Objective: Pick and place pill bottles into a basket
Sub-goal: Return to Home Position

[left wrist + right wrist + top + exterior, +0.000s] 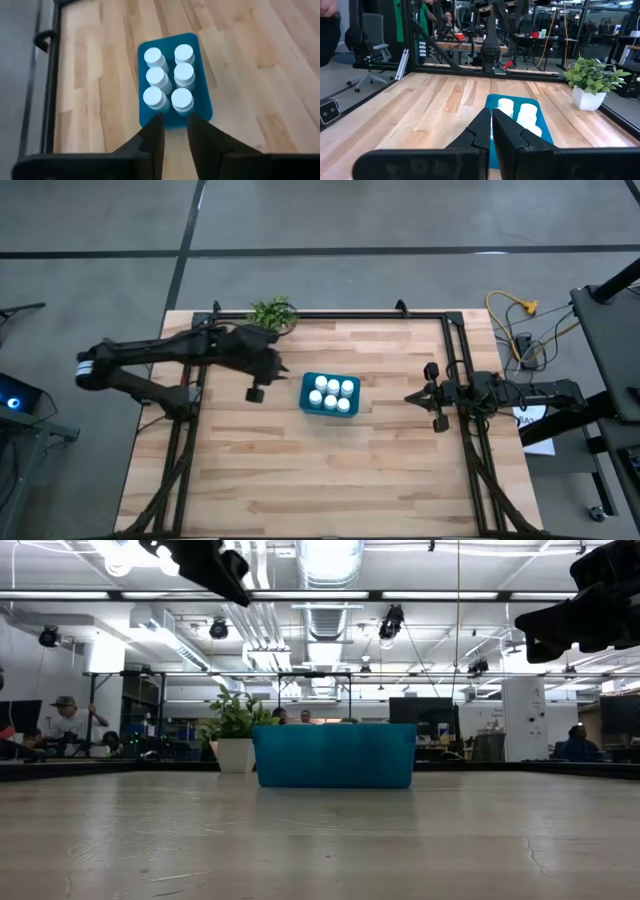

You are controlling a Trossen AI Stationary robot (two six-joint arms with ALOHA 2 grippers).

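Though both arms hang above the table [380,470], we see the left gripper [175,119] near the basket [333,755], fingers a slit apart and empty, and the right gripper [491,112] well off at its side, fingers pressed together on nothing. All six pill bottles [184,73] stand upright in the basket, two rows; we judge them light, stiff and smooth, best pinched across the body below the cap.
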